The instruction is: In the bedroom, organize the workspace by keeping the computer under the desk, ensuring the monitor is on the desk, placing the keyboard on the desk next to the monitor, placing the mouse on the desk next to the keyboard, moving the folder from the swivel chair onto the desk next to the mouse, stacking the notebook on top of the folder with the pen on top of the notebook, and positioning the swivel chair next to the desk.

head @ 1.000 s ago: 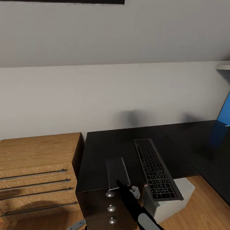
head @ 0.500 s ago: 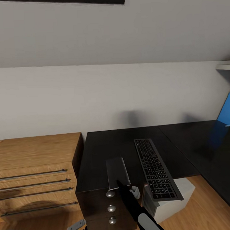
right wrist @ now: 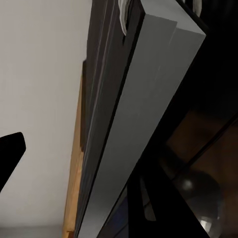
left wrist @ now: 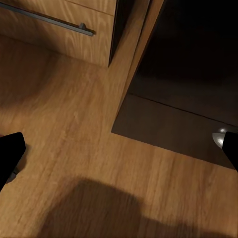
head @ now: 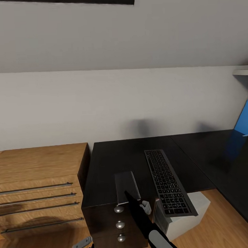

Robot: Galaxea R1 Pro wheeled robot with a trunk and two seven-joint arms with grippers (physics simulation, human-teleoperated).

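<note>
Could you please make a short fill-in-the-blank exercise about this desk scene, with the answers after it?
1. The keyboard lies on the black desk with its near end hanging over the ____.
2. The grey notebook lies above the unit with three round ____.
3. Beside the desk stands a drawer chest made of light ____.

Answers: edge; knobs; wood
</note>
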